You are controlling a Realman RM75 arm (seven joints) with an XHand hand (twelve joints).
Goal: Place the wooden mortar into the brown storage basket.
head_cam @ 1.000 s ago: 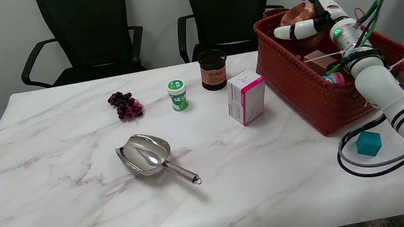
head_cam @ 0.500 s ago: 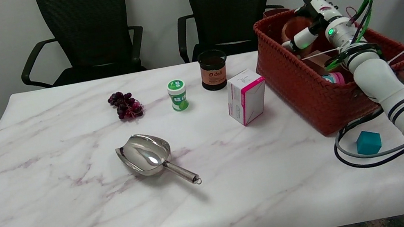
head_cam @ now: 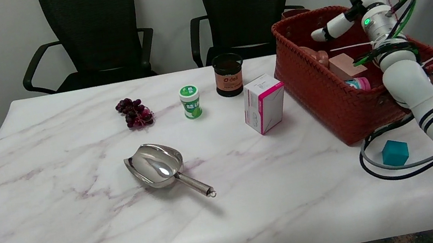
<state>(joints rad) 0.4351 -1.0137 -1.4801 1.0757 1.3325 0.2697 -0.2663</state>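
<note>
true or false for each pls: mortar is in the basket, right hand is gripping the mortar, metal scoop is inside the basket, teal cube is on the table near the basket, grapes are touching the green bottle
1. The wooden mortar is in the brown storage basket. True; only part of it shows above the near wall.
2. The right hand grips the mortar. False; it is raised above the basket, fingers apart, holding nothing.
3. The metal scoop is inside the basket. False; it lies on the table.
4. The teal cube is on the table near the basket. True.
5. The grapes touch the green bottle. False; they lie apart.
</note>
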